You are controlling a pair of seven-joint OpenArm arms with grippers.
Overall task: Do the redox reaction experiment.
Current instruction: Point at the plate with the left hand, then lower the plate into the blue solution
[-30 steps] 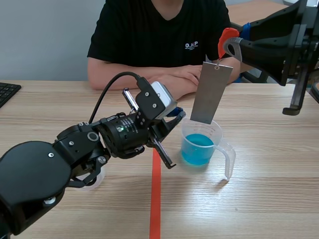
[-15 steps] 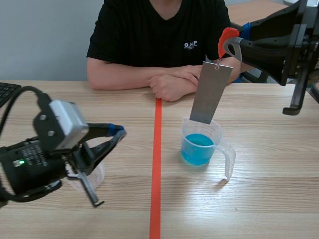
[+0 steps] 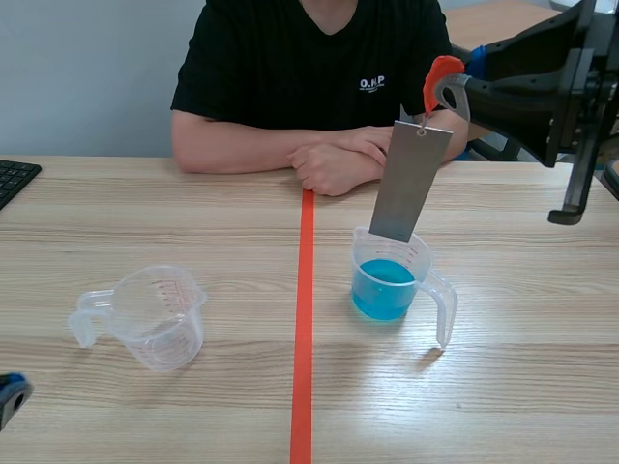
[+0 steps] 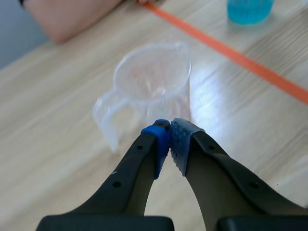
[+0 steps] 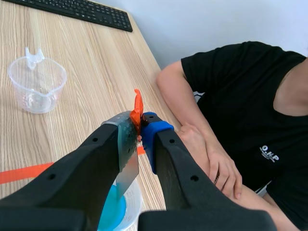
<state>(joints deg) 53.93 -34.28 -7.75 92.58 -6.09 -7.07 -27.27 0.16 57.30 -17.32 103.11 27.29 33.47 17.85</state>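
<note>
Left arm: drawn back off the middle of the table point(image 3: 503, 387) to the near left corner, so that only a blue pad tip shows at the scene's edge; right arm and plate hang where they did.
Left fingers point(image 4: 166, 139): closed pad to pad on nothing; the empty cup point(image 4: 154, 77) stands just ahead of them, untouched.
Right fingers point(image 5: 144, 126): clamped on the orange clip point(image 3: 437, 77); the metal plate point(image 3: 408, 184) hangs from it, slightly tilted.
Plate and solution: the plate's lower edge sits at the rim of the blue-liquid cup point(image 3: 392, 285), right of the tape line point(image 3: 303, 367); whether it touches the liquid I cannot tell, though it looks to be above it.
Done so far: blue solution is in its cup; plate is gripped and held over that cup.
Left to do: by my reading, lower the plate into the solution, leave it to react, and lift it out; the empty cup, left of the line, may yet have a use.
Cups: two, both clear with handles; one empty, one holding blue liquid.
Plates: one; clips: one.
Arms: two; the left barely in the scene view.
Others: one person point(image 3: 309, 77) across the table, arms folded; one keyboard point(image 3: 14, 179) at the far left edge; one tape line.
</note>
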